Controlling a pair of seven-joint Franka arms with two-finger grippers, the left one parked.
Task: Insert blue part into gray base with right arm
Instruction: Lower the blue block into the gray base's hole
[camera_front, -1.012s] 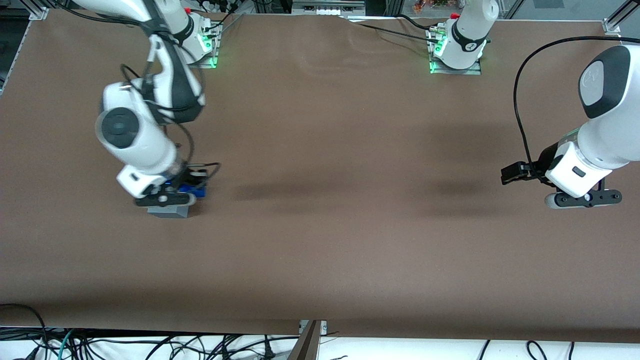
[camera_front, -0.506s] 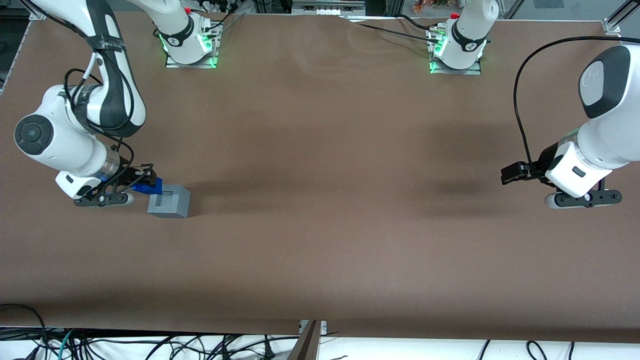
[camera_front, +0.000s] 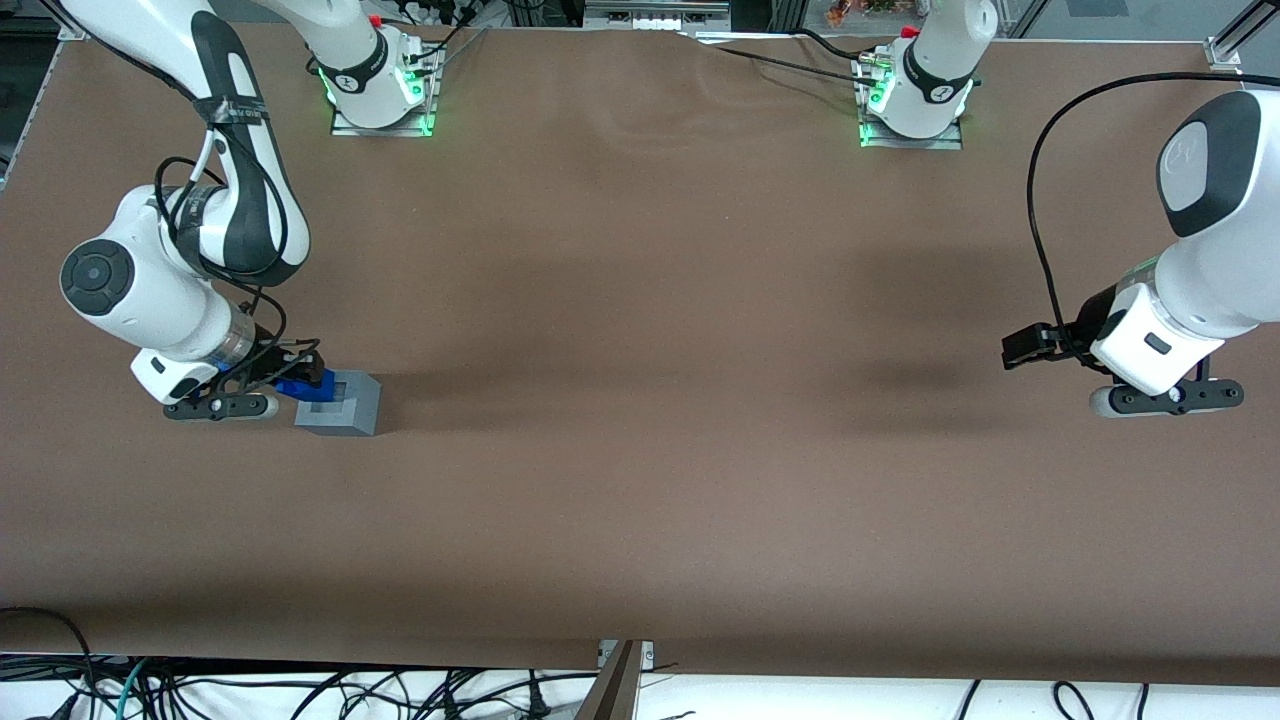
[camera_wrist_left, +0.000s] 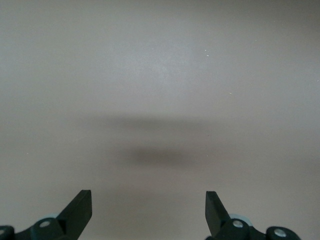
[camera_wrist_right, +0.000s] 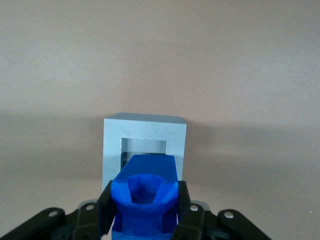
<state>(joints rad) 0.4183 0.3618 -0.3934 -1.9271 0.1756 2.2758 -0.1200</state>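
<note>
Between the fingers (camera_wrist_right: 186, 216) sits the blue part (camera_wrist_right: 145, 200), gripped firmly and hovering at the gray base (camera_wrist_right: 144, 147) edge; its recess just ahead is unfilled, so insertion remains.

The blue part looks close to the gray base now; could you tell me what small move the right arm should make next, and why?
Probably a short shift toward the parked arm's end of the table. The gripper is shut on the blue part, which hangs over the edge of the gray base; in the wrist view most of the base's square recess is hidden. Once centred over it, lowering seems sensible.
</note>
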